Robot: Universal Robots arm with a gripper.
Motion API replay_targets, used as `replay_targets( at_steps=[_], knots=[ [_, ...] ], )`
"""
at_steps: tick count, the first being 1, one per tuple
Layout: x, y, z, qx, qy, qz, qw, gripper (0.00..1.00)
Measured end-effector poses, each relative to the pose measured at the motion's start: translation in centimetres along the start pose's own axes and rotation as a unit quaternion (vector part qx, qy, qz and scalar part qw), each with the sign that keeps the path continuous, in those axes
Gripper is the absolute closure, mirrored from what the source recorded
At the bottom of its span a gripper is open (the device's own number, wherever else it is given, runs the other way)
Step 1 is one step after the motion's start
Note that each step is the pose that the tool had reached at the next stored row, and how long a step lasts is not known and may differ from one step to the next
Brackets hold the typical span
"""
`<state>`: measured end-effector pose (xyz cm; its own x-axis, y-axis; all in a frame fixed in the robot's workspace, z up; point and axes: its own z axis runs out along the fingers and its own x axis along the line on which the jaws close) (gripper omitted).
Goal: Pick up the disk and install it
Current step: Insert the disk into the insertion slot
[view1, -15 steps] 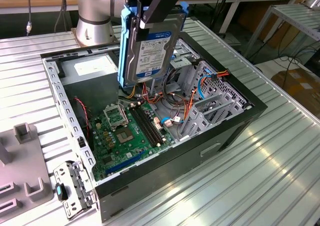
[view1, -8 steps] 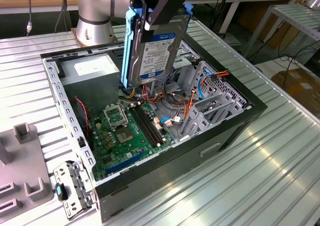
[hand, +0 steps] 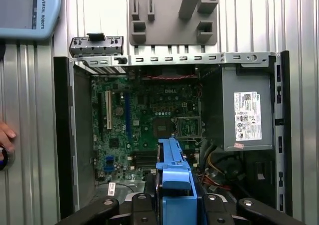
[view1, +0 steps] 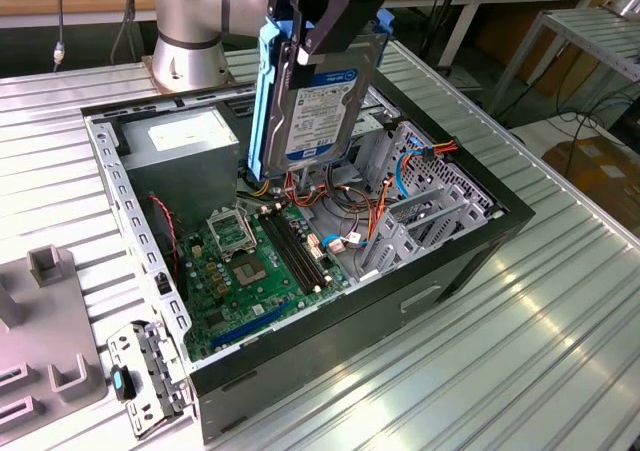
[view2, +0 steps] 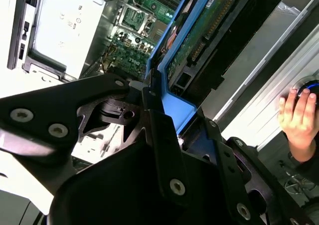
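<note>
The disk (view1: 318,106), a silver-grey hard drive with a white and dark-blue label and blue side rails, hangs on edge above the open computer case (view1: 455,261). My gripper (view1: 322,16) is shut on its upper end. In the second wrist view the disk (view2: 207,23) shows its green circuit-board side and a blue rail running out from between my black fingers (view2: 159,135). The first wrist view looks straight down on the disk's blue rail (hand: 173,172), above the motherboard (hand: 144,112).
The grey power-supply box (hand: 246,117) fills one corner of the case, with loose coloured cables (view1: 345,206) beside it and metal drive bays (view1: 420,211) at the exterior view's right. A grey fixture (view1: 45,331) and a bracket (view1: 140,371) lie outside. A person's hand (view2: 298,116) rests nearby.
</note>
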<state>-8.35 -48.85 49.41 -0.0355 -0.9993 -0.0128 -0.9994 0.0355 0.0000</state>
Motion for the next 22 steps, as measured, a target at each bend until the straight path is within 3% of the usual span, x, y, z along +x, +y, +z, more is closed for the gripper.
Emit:
replay_targets(
  at_steps=[6,22],
  knots=[
    [0.7,-0.33,-0.01,0.0,0.0,0.0,1.0,0.63],
    [1.54,-1.71,0.0,0.0,0.0,0.0,1.0,0.63]
  ],
)
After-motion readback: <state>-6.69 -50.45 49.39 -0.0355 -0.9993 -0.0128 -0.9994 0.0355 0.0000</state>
